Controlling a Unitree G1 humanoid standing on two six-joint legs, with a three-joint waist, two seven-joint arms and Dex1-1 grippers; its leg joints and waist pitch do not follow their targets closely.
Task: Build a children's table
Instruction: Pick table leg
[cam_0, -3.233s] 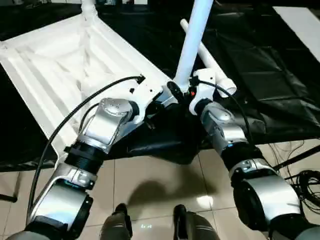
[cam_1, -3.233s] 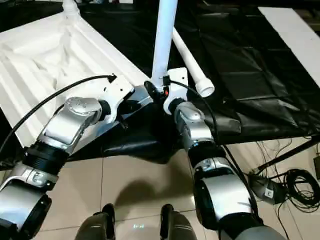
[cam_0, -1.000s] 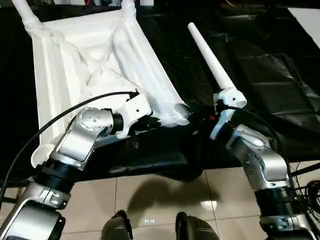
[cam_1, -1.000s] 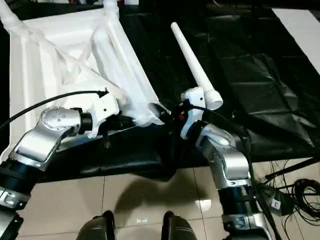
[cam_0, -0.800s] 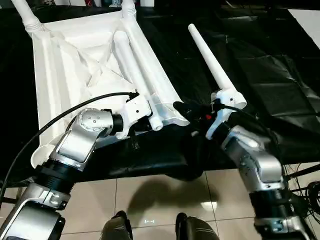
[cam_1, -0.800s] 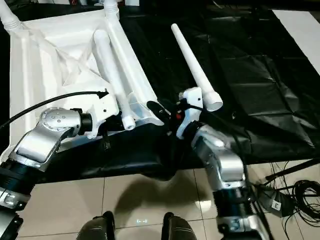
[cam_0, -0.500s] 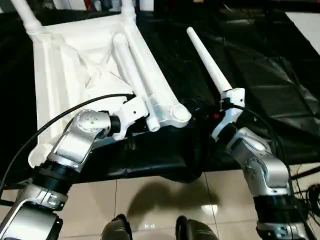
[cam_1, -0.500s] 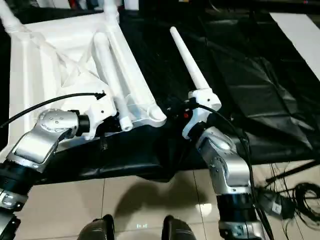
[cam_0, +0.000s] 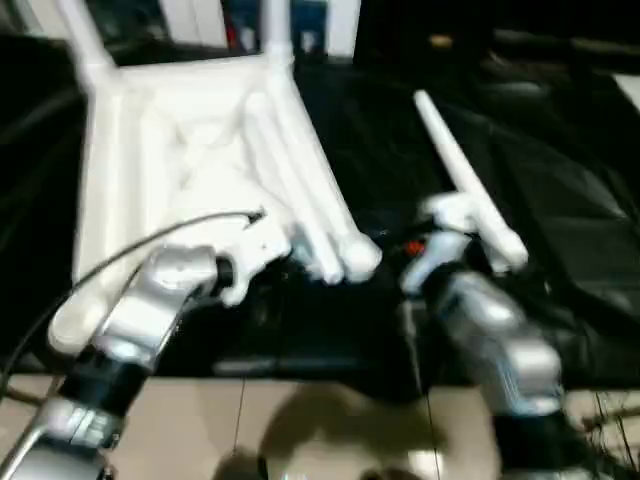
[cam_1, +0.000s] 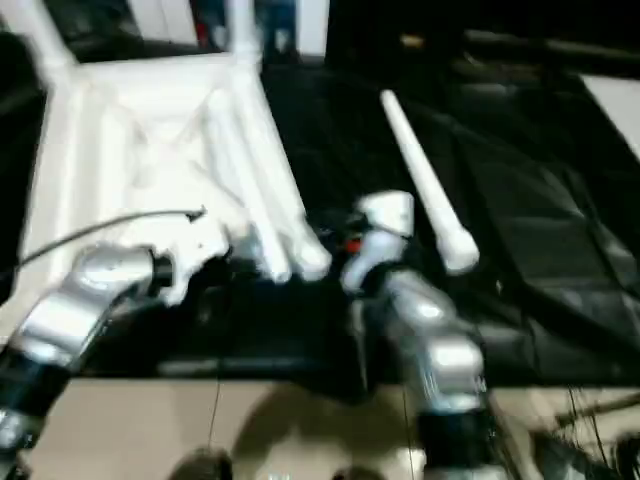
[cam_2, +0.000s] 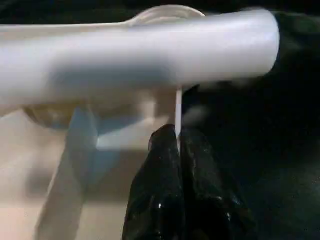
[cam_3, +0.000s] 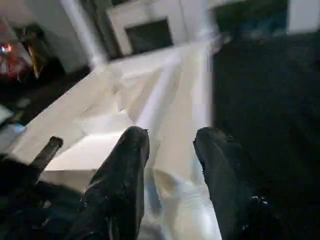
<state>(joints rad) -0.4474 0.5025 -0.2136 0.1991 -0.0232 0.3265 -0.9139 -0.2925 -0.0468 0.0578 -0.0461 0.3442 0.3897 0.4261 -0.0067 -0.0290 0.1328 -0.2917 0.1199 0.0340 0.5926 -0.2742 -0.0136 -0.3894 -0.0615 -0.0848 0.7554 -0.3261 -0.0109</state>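
Observation:
The children's table's white tabletop (cam_0: 150, 170) lies underside up on a black cover. Two legs stand upright in its far corners (cam_0: 85, 40) (cam_0: 275, 30). A third leg (cam_0: 290, 190) lies loose on the tabletop along its right rim. A fourth leg (cam_0: 460, 180) rests on the cover to the right. My left gripper (cam_2: 177, 137) is shut on a thin white rib of the tabletop near the empty near-right corner socket (cam_0: 360, 255). My right gripper (cam_3: 172, 142) is open just right of that corner, with nothing between its fingers.
The black cover (cam_0: 570, 200) spreads in creases to the right and behind. Tiled floor (cam_0: 300, 420) lies below the near edge. A black cable (cam_0: 130, 255) arcs over my left forearm. Shelves or furniture stand beyond the far edge.
Three seconds ago my right gripper held a leg upright at the near corner; that leg now lies on the tabletop. The camera has tilted. My left gripper stays on the rib.

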